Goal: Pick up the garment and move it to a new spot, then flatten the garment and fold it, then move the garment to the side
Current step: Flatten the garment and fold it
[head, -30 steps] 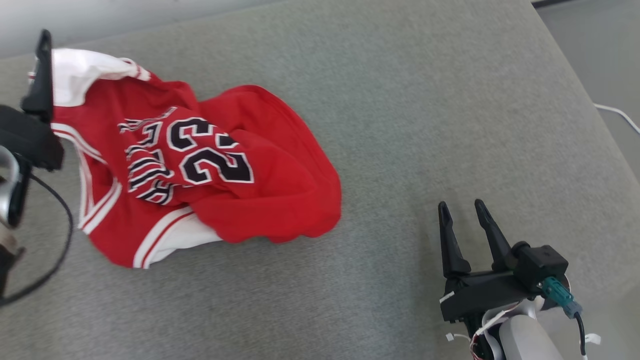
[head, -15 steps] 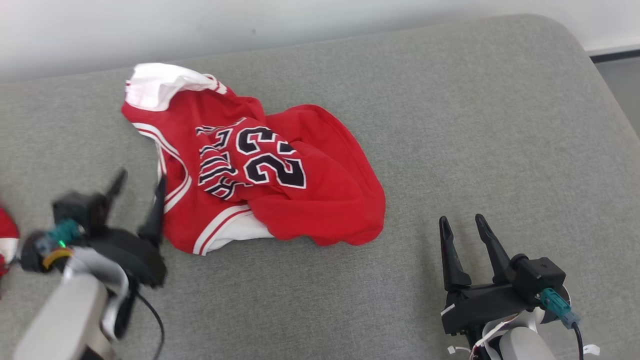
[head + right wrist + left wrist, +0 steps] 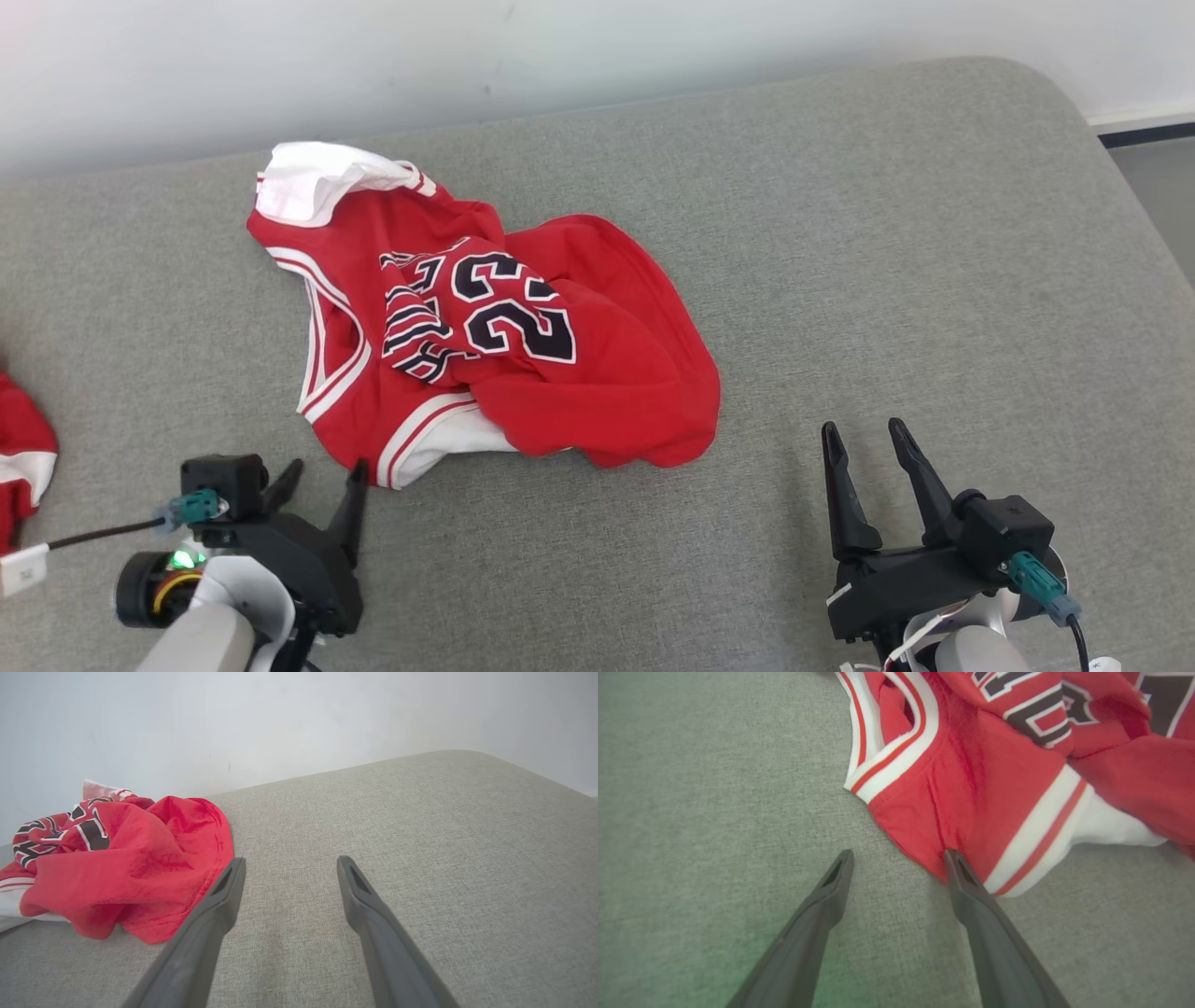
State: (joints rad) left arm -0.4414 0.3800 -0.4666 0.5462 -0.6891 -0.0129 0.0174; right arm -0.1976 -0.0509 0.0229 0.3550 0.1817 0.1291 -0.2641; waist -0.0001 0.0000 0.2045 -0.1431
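My left gripper [image 3: 329, 465] has come away from the white top end of the garment [image 3: 523, 355], where it hung a second ago. It now sits at the near striped corner, jaws spread wide and empty. One fingertip [image 3: 966, 886] meets the red edge; whether it touches I cannot tell. My right gripper [image 3: 862, 427] stays spread and empty, apart on the garment's right. The garment lies crumpled as before on the grey cushion [image 3: 887, 233].
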